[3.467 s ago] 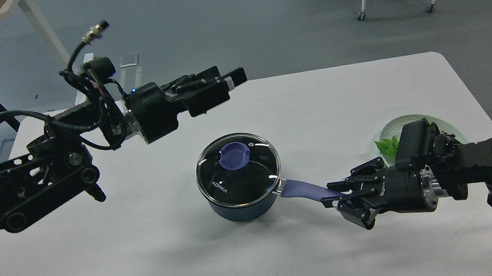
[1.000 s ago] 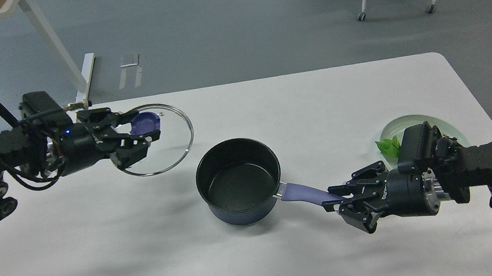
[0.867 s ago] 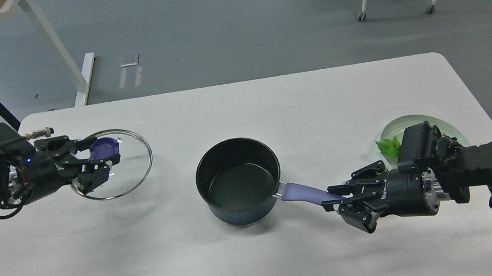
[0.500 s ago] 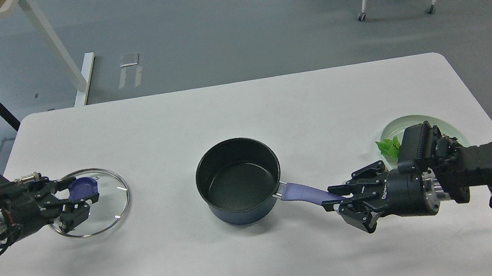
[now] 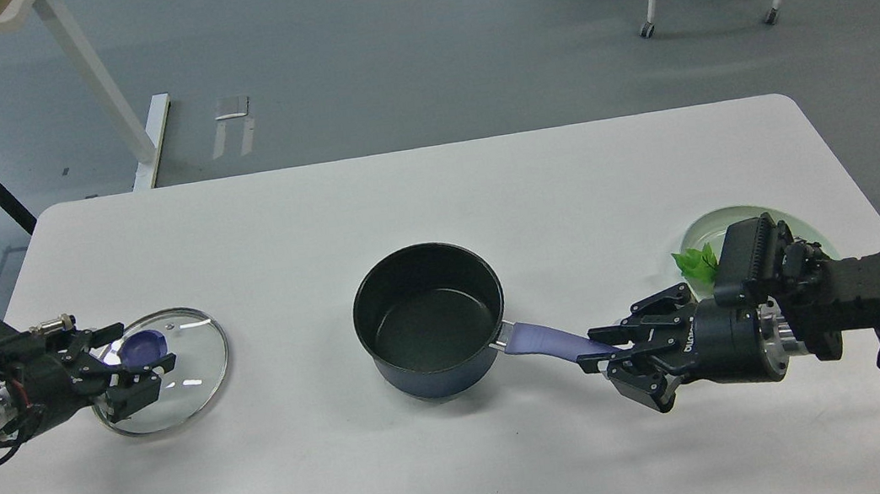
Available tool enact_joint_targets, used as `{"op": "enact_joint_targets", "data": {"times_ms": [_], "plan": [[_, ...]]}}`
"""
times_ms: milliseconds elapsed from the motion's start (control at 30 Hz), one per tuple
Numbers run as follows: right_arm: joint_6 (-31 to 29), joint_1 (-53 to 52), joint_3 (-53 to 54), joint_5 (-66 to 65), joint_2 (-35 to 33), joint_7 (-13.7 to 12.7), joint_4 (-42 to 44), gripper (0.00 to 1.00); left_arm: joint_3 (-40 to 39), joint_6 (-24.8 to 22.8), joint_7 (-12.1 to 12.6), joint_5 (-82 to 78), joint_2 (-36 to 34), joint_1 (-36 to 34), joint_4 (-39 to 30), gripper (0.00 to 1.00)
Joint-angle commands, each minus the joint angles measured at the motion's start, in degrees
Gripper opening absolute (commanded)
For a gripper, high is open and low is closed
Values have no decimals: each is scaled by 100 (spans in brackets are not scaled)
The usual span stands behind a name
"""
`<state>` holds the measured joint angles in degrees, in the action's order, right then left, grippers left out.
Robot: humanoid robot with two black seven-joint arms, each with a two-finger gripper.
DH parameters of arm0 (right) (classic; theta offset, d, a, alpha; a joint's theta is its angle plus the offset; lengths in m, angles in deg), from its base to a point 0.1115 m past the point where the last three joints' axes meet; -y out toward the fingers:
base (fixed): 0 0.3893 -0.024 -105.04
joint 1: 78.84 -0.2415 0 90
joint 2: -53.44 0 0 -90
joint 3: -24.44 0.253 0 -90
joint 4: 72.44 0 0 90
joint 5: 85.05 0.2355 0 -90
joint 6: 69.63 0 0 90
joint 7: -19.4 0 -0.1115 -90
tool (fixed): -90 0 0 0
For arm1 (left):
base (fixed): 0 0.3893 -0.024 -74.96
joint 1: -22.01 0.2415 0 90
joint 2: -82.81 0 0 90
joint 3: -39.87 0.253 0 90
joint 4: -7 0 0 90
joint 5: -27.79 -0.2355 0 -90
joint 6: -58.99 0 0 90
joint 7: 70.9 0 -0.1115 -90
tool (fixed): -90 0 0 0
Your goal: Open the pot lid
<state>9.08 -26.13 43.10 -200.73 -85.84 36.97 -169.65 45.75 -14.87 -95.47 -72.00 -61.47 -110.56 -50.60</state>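
With lid off: saucepan (image 5: 430, 320) open at mid worktop (image 5: 417, 199), task likely near done.
Lid: glass lid (image 5: 167, 372) flat on worktop, far left, well apart from pan.
Left fingers (image 5: 135, 374): parted around lid knob (image 5: 143, 348), not clamped.
Right fingers (image 5: 619, 351): closed on pan handle (image 5: 542, 341), probably bracing it.
Saucepan contents: empty, black interior.
Glass plate (image 5: 742, 220): green leaf (image 5: 693, 260) on it.
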Motion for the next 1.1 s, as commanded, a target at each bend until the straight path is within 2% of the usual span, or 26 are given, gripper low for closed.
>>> {"op": "enact_joint_targets", "data": {"times_ms": [0,100,167,200,467,567,767,933,1067], "plan": [[31,3,14,10,6,1,0,69,-17,-15,-109,161,-22,-76,-5,95],[65,3,154,80,-2,1,0,80,-70,-32,-109,547,-39,-268,-5,98],[109,-6,338,395,-2,1,18,93,-79,-50,-118,1064,-48,-488,-5,99],[118,-6,461,632,-2,1,18,96,-79,-59,-118,1380,-48,-602,-5,99],[118,-68,1954,2968,6,-8,632,98,-105,-296,-92,5245,40,-1666,13,99],[162,-68,2421,4136,41,-8,1045,99,-114,-296,-91,6661,232,-1763,13,99],[742,-76,2844,6660,199,-34,1959,100,-491,-366,-83,8957,813,-1684,92,100],[795,-103,3116,8024,778,-17,2916,100,-640,-656,-100,10311,1445,-1596,565,100],[804,-103,3608,8858,1665,-17,3541,100,-1132,-928,-100,10866,2016,-1526,1268,100]]}}
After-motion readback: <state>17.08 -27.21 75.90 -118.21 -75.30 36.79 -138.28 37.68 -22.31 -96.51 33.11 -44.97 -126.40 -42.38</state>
